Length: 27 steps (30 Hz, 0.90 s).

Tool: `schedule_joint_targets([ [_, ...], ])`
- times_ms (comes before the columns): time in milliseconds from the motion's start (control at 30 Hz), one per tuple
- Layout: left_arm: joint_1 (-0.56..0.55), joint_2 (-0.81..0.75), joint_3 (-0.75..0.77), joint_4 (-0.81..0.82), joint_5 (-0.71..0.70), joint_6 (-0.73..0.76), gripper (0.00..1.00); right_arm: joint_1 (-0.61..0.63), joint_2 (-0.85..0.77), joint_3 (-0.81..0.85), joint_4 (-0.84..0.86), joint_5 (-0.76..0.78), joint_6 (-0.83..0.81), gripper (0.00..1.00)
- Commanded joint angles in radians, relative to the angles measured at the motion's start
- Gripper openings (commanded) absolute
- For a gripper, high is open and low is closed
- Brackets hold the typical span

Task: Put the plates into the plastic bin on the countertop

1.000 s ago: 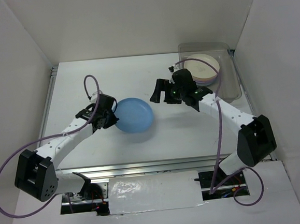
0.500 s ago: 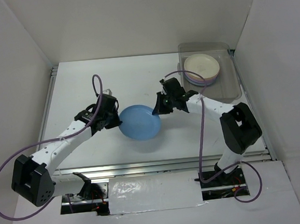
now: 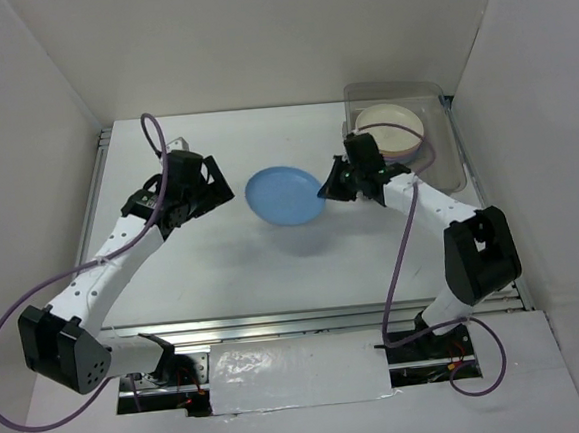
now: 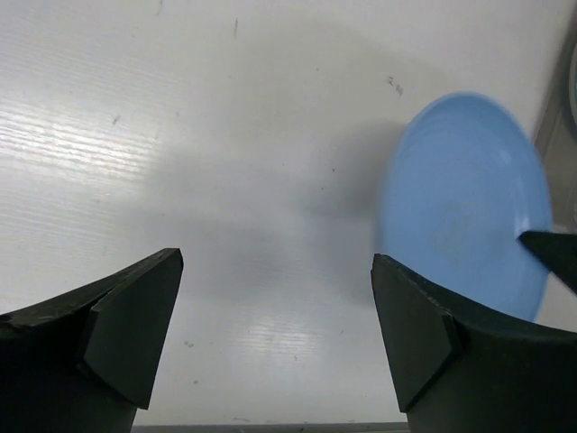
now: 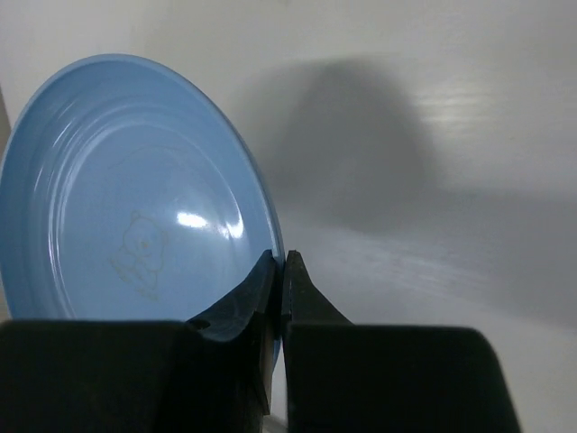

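Note:
A blue plate (image 3: 286, 195) hangs above the middle of the white countertop (image 3: 224, 272), tilted. My right gripper (image 3: 326, 190) is shut on its right rim; in the right wrist view the rim (image 5: 275, 244) sits pinched between the two fingers. My left gripper (image 3: 225, 191) stands open to the plate's left, apart from it, with nothing between its fingers (image 4: 135, 325). The blue plate (image 4: 464, 230) shows at the right of the left wrist view. The translucent plastic bin (image 3: 444, 159) sits at the back right and holds a stack of plates, a cream one (image 3: 395, 126) on top, a lilac edge beneath.
White walls close in the countertop on the left, back and right. A metal rail (image 3: 278, 323) runs along the near edge, another along the left edge (image 3: 95, 192). Purple cables loop off both arms.
The left gripper let go of the blue plate, opened and rose. The right gripper closed on the plate's right rim and carried it to the right, toward the bin.

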Motion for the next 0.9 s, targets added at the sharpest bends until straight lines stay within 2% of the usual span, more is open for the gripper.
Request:
schedule_joint_targets([
  [0, 0.003, -0.032, 0.067, -0.125, -0.082, -0.009, 0.99, -0.107, 0.003, 0.110, -0.004, 0.194, 0.108, 0.00],
  [100, 0.003, -0.101, 0.086, -0.206, -0.128, 0.046, 0.99, -0.249, 0.070, 0.201, -0.022, 0.260, 0.208, 0.00],
  [167, 0.003, -0.170, 0.077, -0.251, -0.106, 0.129, 0.99, -0.350, 0.091, 0.221, -0.004, 0.292, 0.306, 0.00],
  [233, 0.003, -0.239, 0.049, -0.251, -0.042, 0.224, 0.99, -0.394, 0.109, 0.242, 0.030, 0.318, 0.355, 0.00],
  [267, 0.003, -0.260, 0.040, -0.256, -0.010, 0.244, 0.99, -0.459, 0.127, 0.270, 0.018, 0.328, 0.384, 0.00],
  [367, 0.005, -0.320, -0.006, -0.249, -0.022, 0.303, 0.99, -0.516, 0.251, 0.470, -0.123, 0.401, 0.395, 0.00],
  [467, 0.006, -0.371, -0.058, -0.233, -0.091, 0.309, 0.99, -0.553, 0.356, 0.610, -0.183, 0.386, 0.377, 0.00],
  [633, 0.008, -0.515, -0.182, -0.110, -0.062, 0.335, 0.99, -0.587, 0.420, 0.688, -0.203, 0.426, 0.331, 0.00],
  [867, 0.017, -0.508, -0.198, -0.117, -0.060, 0.347, 0.99, -0.576, 0.382, 0.595, -0.153, 0.498, 0.291, 0.00],
])
